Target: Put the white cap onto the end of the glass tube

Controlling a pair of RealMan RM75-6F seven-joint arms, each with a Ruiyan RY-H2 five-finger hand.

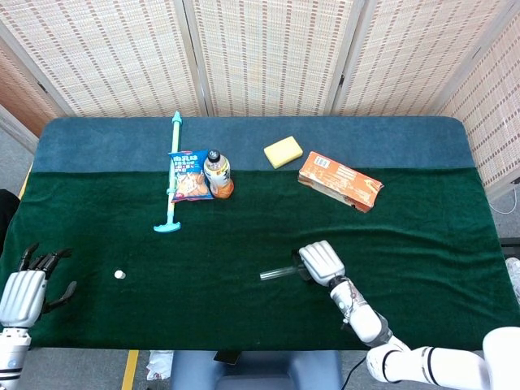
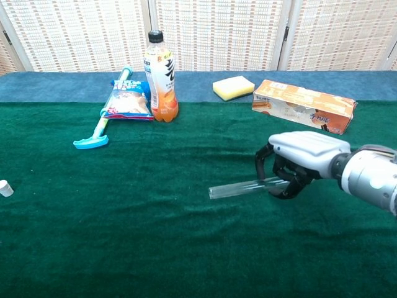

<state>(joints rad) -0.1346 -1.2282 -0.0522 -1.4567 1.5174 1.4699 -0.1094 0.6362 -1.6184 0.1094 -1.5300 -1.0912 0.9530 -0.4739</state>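
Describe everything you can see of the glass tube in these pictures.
The glass tube is a clear, slim, straight cylinder, seemingly glass. It lies nearly level above the green cloth, its free end pointing toward the robot's left. The right hand holds its other end, fingers curled around it. No cap is on the visible end.

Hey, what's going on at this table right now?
The robot's right hand grips one end of the glass tube, the free end pointing toward the robot's left. The white cap lies untouched on the green cloth, far off toward its left side. The left hand hangs open at the table's edge, holding nothing. The cap is not on yet.
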